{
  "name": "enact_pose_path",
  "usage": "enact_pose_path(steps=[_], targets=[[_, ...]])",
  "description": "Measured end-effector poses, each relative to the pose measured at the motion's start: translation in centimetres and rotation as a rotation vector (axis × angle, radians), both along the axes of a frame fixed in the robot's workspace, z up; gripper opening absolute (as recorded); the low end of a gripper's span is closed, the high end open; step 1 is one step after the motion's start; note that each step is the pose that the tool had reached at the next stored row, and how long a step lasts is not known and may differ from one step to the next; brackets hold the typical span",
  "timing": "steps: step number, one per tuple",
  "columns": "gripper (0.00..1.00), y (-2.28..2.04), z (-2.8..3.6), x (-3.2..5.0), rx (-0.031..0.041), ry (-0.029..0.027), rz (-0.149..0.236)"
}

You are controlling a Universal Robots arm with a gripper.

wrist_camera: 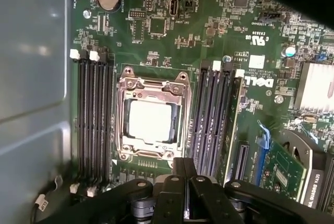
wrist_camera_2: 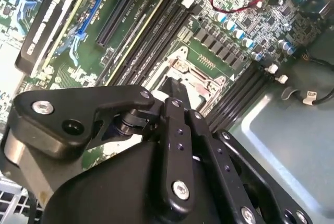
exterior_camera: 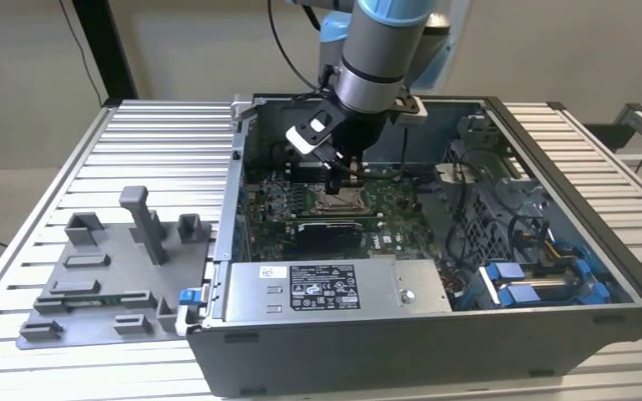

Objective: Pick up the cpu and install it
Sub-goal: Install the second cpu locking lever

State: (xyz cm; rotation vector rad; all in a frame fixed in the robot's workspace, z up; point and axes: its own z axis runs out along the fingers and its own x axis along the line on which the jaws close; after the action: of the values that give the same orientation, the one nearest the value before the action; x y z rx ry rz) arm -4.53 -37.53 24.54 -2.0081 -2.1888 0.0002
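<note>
The cpu (wrist_camera: 150, 121) lies flat inside the metal-framed socket (wrist_camera: 125, 125) on the motherboard (wrist_camera: 172, 41), between two banks of memory slots (wrist_camera: 94, 119). The claw (wrist_camera: 183, 169) hangs just above it, fingers pressed together and holding nothing, inside the open computer case (exterior_camera: 588, 251) on the counter (exterior_camera: 154, 150).

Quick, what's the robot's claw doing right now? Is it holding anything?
Tool: shut, holding nothing; the cpu already sits in the socket, apart from the tool.
</note>
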Motion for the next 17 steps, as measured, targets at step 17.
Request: enact_pose_path(steps=[17], targets=[[0.00, 0.02, -2.60, -1.35, 0.0001, -0.0001, -0.050]])
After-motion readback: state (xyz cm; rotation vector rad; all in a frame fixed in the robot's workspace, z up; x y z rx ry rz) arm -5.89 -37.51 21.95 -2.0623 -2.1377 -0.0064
